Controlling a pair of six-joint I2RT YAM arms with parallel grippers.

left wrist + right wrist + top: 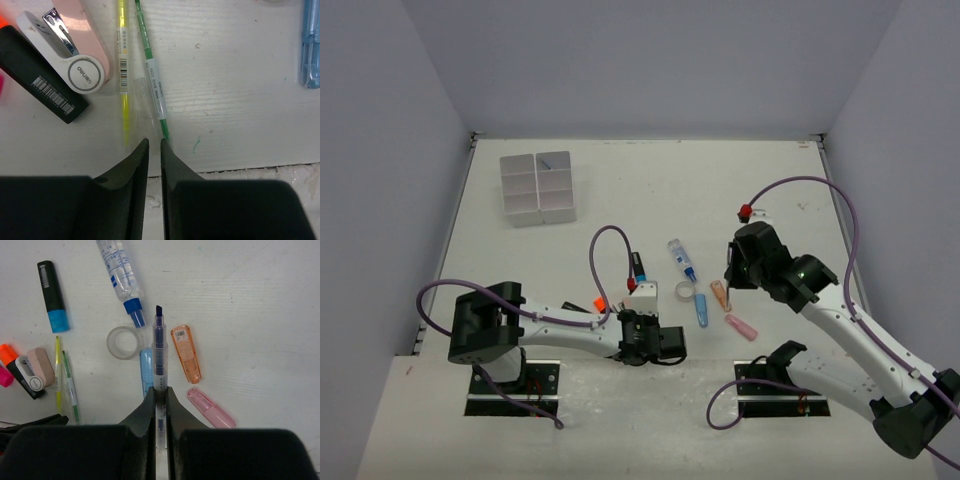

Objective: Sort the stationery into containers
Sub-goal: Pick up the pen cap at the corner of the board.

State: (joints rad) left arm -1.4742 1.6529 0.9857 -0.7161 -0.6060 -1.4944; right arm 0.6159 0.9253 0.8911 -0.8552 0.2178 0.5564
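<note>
Right end effector [160,392], farther from me, was clamped on a clear blue-tipped pen [159,345]. I saw the white bench [650,185] carrying the six-compartment tray [557,213] at its far left. Left end effector [154,142] hung with jaws a slit apart, empty, over the yellow pen [123,75] and green pen [155,85].

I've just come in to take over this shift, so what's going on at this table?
Two robot arms are sorting stationery into a divided tray at the far left. The right gripper is shut on a clear pen with a dark blue tip, held over the loose items. The left gripper sits low at the near ends of a green pen and a yellow pen, jaws almost together; whether it grips either is unclear.
</note>
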